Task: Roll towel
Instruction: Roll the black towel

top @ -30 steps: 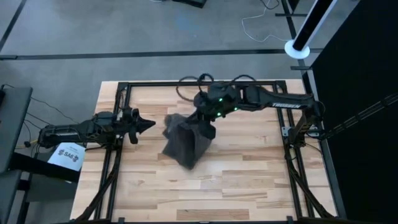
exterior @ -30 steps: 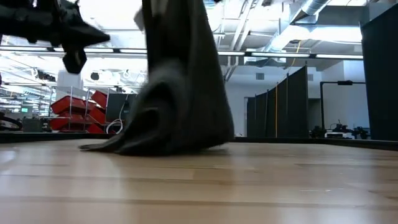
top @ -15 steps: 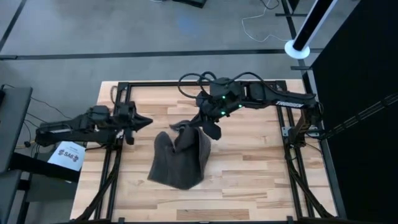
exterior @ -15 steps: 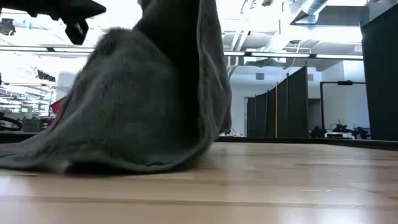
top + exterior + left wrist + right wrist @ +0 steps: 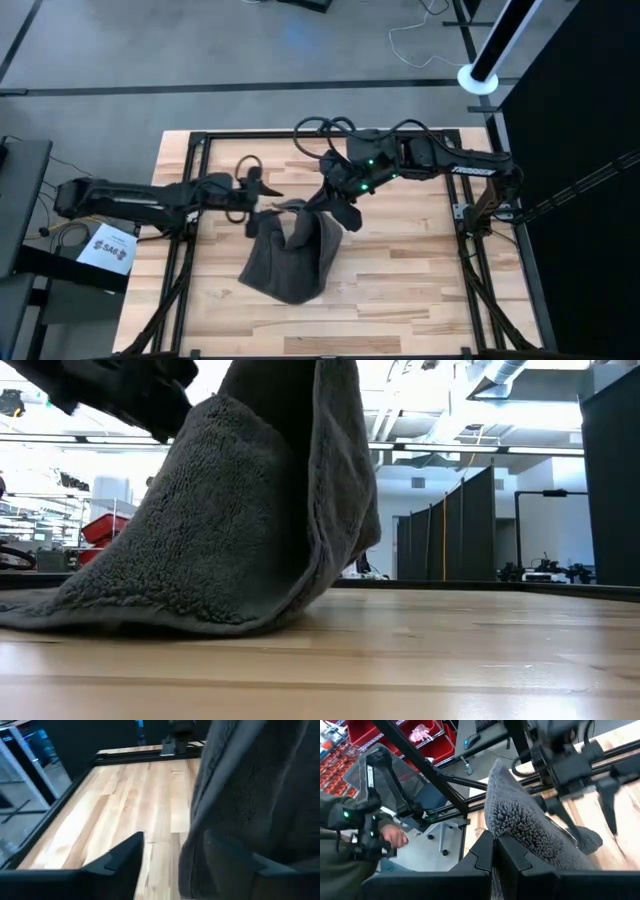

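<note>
The dark grey towel (image 5: 290, 255) hangs from my right gripper (image 5: 335, 207), which is shut on its raised top. Its lower part (image 5: 150, 610) lies spread on the wooden table toward the near edge. My left gripper (image 5: 260, 195) is open at the towel's raised left edge (image 5: 200, 835). In the left wrist view that edge stands between its two fingers (image 5: 117, 860). No white label shows. My right gripper pinches the towel's top (image 5: 502, 827) between its two shut fingers, coming slanting down from the table's far right. The cloth hangs below the hold and drapes down to the table. How many layers it holds I cannot tell. My left gripper has the towel's edge between its open fingers; whether they touch it I cannot tell.
Black frame rails (image 5: 190, 250) run along the table's left, right and far sides. Bare wood (image 5: 400, 290) lies to the right of and nearer than the towel. A person (image 5: 350, 845) sits beyond the table beside red bins (image 5: 415, 735).
My left gripper has reached toward the table's right, up to the towel's left edge, and has opened. My right gripper has shifted slightly right with the towel's top. The towel's lower part has spread out from a narrow bunch toward the near left edge of the table.
</note>
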Controlling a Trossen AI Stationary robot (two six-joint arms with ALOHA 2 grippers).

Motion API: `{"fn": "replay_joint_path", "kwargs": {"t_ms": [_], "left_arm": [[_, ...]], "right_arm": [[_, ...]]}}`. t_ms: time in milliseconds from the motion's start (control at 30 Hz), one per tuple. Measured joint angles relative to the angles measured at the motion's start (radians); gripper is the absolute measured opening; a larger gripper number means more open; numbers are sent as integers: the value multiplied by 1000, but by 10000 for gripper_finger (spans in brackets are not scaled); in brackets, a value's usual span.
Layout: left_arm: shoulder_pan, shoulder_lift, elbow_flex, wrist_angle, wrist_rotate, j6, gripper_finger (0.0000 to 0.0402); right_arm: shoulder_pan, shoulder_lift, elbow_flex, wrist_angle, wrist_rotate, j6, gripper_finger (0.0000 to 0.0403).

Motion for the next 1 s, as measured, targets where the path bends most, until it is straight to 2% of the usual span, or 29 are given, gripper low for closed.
{"fn": "replay_joint_path", "kwargs": {"t_ms": [167, 400, 500, 700, 767, 833, 967, 1000], "left_arm": [[4, 193, 0, 204, 126, 25, 262], [4, 436, 41, 415, 218, 5, 272], [2, 538, 108, 451, 263, 4, 272], [-2, 687, 263, 449, 287, 3, 264], [-2, 710, 297, 445, 287, 9, 240], [-2, 719, 331, 446, 287, 24, 192], [0, 717, 409, 431, 304, 16, 42], [4, 711, 425, 409, 318, -1, 22]], "right_arm": [[22, -4, 0, 32, -1, 26, 0], [30, -7, 1, 41, -8, 55, 0], [30, -7, 1, 44, -19, 57, 0], [35, -16, 1, 43, -21, 63, 0], [39, -26, 1, 38, -23, 63, 0], [44, -41, 1, 41, -23, 59, 0], [44, -68, 1, 38, -22, 50, 0], [44, -81, 1, 42, -18, 46, 0]]}}
